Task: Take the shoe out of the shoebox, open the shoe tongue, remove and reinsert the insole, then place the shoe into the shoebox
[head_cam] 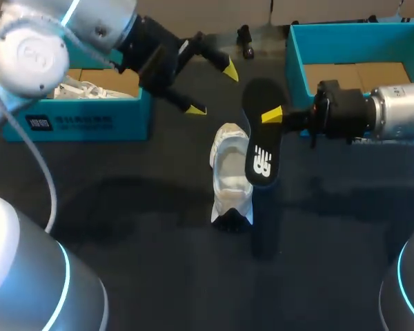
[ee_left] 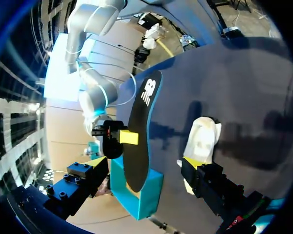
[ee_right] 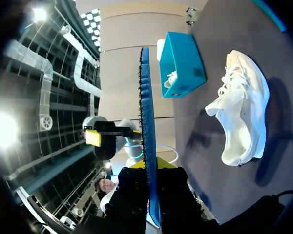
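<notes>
Table: a dark, matte surface point(head_cam: 159, 241), with soft shadows under the arms.
Shoe: a white trainer point(head_cam: 231, 176) of soft fabric with white laces stood on the table between the two boxes. Its mouth gaped upward and it had a dark patch at the end nearer the robot.
Insole: a long, flat, rounded insole point(head_cam: 262, 145), black on top with a white mark. The right wrist view showed it edge-on, thin and blue along its rim point(ee_right: 146, 146). It was out of the shoe and held in the air just above and beside it.
Right gripper: it point(head_cam: 270, 117) was clamped on the middle of the insole, with a black finger pressing each face.
Left gripper: its point(head_cam: 212, 89) fingers were spread wide with nothing between them. It hung over the table beside the left shoebox, apart from the shoe.
Left shoebox: teal cardboard point(head_cam: 76, 118) with straight walls, holding a second shoe point(head_cam: 86, 89), white and laced.
Right shoebox: the same teal walls point(head_cam: 295, 65) with a brown cardboard floor, sitting behind the right arm.
</notes>
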`<state>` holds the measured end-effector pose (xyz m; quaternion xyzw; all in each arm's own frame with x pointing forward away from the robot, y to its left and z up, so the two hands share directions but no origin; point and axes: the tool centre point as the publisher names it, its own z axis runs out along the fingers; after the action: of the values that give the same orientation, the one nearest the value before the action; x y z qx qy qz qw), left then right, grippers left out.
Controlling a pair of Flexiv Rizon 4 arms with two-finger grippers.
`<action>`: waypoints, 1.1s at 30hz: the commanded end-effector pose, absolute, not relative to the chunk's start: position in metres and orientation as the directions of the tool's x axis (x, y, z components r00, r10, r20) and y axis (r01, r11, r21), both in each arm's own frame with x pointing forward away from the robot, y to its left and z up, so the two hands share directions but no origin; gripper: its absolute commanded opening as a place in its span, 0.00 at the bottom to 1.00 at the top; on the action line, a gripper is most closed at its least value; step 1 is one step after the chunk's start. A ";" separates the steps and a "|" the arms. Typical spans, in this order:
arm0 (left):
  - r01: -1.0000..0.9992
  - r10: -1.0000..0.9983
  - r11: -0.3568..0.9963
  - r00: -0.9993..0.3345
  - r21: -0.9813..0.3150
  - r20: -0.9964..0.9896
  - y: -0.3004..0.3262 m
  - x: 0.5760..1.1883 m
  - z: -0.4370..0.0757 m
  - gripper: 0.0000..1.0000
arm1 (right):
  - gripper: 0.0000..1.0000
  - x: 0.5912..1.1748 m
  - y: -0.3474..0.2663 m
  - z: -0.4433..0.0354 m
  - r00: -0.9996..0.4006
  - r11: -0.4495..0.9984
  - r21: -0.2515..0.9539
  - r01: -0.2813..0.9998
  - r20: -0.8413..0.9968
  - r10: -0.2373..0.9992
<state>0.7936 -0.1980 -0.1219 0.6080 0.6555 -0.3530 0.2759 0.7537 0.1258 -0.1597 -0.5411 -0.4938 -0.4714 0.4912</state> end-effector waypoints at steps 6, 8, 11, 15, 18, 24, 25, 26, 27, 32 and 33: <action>0.994 0.224 0.024 -0.114 -0.111 -0.968 -0.201 0.792 -0.142 1.00 | 0.00 0.746 0.130 -0.150 0.071 -0.044 -0.067 0.997 0.994 0.086; 0.995 0.192 0.022 -0.102 -0.100 -0.976 -0.203 0.792 -0.144 1.00 | 0.00 0.745 0.132 -0.149 0.066 -0.043 -0.063 0.997 0.994 0.085; 0.996 0.164 0.022 -0.087 -0.084 -0.983 -0.206 0.792 -0.146 1.00 | 0.00 0.745 0.134 -0.148 0.063 -0.046 -0.059 0.997 0.994 0.084; 0.998 0.119 0.023 -0.060 -0.057 -0.991 -0.209 0.793 -0.148 1.00 | 0.00 0.744 0.137 -0.149 0.062 -0.044 -0.058 0.997 0.995 0.079; 0.999 0.059 0.035 -0.023 -0.021 -0.998 -0.214 0.797 -0.147 1.00 | 0.00 0.744 0.142 -0.147 0.058 -0.034 -0.055 0.998 0.996 0.072; 0.999 0.017 0.037 0.015 0.016 -1.000 -0.225 0.801 -0.145 1.00 | 0.00 0.744 0.151 -0.143 0.055 -0.014 -0.054 0.998 0.996 0.064; 0.999 0.012 0.035 0.017 0.018 -1.000 -0.227 0.801 -0.144 1.00 | 0.00 0.744 0.152 -0.142 0.054 -0.013 -0.053 0.999 0.997 0.064; 0.999 0.013 0.034 0.019 0.020 -1.000 -0.229 0.801 -0.144 1.00 | 0.00 0.745 0.153 -0.141 0.053 -0.012 -0.052 0.999 0.997 0.063; 0.999 0.000 0.029 0.023 0.023 -1.000 -0.231 0.802 -0.144 1.00 | 0.00 0.746 0.154 -0.141 0.051 -0.012 -0.051 0.999 0.997 0.061; 0.999 -0.013 0.023 0.029 0.028 -1.000 -0.240 0.804 -0.142 1.00 | 0.00 0.748 0.158 -0.143 0.050 0.002 -0.050 0.999 0.997 0.050; 0.999 -0.020 0.022 0.032 0.032 -0.999 -0.242 0.804 -0.142 1.00 | 0.00 0.748 0.159 -0.142 0.051 0.003 -0.051 0.999 0.997 0.050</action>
<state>0.7987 -0.2323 -0.1400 0.5048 0.5039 -0.4826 0.5084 0.7439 0.1538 -0.1394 -0.5255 -0.4993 -0.4752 0.4987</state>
